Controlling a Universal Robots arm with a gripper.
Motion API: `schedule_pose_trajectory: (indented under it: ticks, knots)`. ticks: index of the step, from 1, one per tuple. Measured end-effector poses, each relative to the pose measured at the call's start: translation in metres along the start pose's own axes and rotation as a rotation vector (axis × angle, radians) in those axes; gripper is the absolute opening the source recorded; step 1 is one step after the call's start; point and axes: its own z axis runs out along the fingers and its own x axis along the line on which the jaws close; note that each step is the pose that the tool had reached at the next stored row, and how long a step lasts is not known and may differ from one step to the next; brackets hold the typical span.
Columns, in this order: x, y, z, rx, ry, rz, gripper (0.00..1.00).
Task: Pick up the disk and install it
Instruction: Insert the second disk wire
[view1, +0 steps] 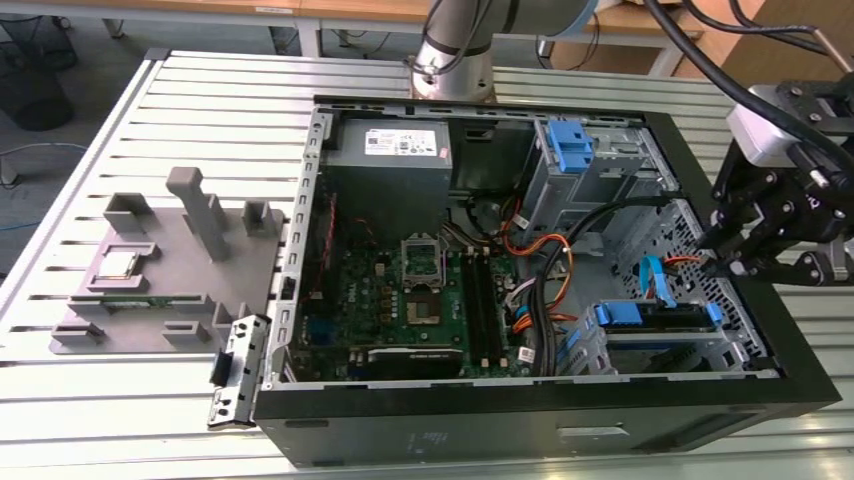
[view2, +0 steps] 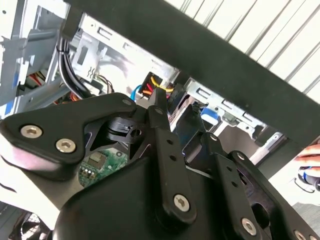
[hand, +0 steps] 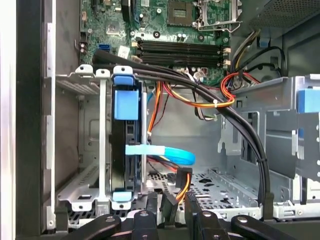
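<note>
The disk (view1: 654, 318) sits in the lower drive cage at the exterior view's right, inside the open computer case (view1: 534, 405). In the first wrist view the disk (hand: 125, 150) stands on edge in the metal cage, with blue carrier pieces at both ends. A light blue flat cable (hand: 165, 152) leads to it. My gripper (view1: 730, 262) hangs above the case's right edge, beside the cage. In both wrist views its black fingers (hand: 151, 204) are open and empty above a small black cable connector (view2: 151, 86) with yellow, red and orange wires.
A grey power-supply box (view1: 390, 145) sits at the case's back and a blue latch piece (view1: 567, 150) in the upper bay. The motherboard (view1: 400, 290) covers the case floor. Black cable bundles (hand: 225, 115) cross above the cage. A grey fixture (view1: 160, 270) lies on the table.
</note>
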Motion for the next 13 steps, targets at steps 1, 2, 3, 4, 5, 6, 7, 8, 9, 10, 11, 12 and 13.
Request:
schedule_pose_trajectory:
  ticks: [1, 2, 3, 4, 5, 6, 7, 8, 9, 10, 11, 12, 13]
  knots:
    - [0.0000, -0.0010, 0.0005, 0.0000, -0.0001, 0.000, 0.35]
    - [0.0000, -0.0015, 0.0010, 0.0001, -0.0001, 0.000, 0.35]
    - [0.0002, -0.0017, 0.0016, -0.0001, 0.0004, 0.000, 0.35]
    - [0.0002, -0.0018, 0.0022, -0.0005, 0.0010, 0.000, 0.35]
    - [0.0003, -0.0018, 0.0028, -0.0012, 0.0018, 0.000, 0.35]
    - [0.0004, -0.0020, 0.0036, -0.0027, 0.0028, 0.000, 0.35]
    - [0.0005, -0.0021, 0.0046, -0.0046, 0.0039, 0.000, 0.35]
    - [0.0006, -0.0022, 0.0051, -0.0064, 0.0056, 0.001, 0.35]
    - [0.0006, -0.0022, 0.0050, -0.0069, 0.0062, 0.001, 0.35]
    - [0.0006, -0.0022, 0.0051, -0.0072, 0.0062, 0.001, 0.35]
    - [0.0006, -0.0022, 0.0051, -0.0075, 0.0062, 0.001, 0.35]
    - [0.0006, -0.0022, 0.0051, -0.0077, 0.0062, 0.001, 0.35]
    - [0.0006, -0.0023, 0.0051, -0.0079, 0.0063, 0.001, 0.35]
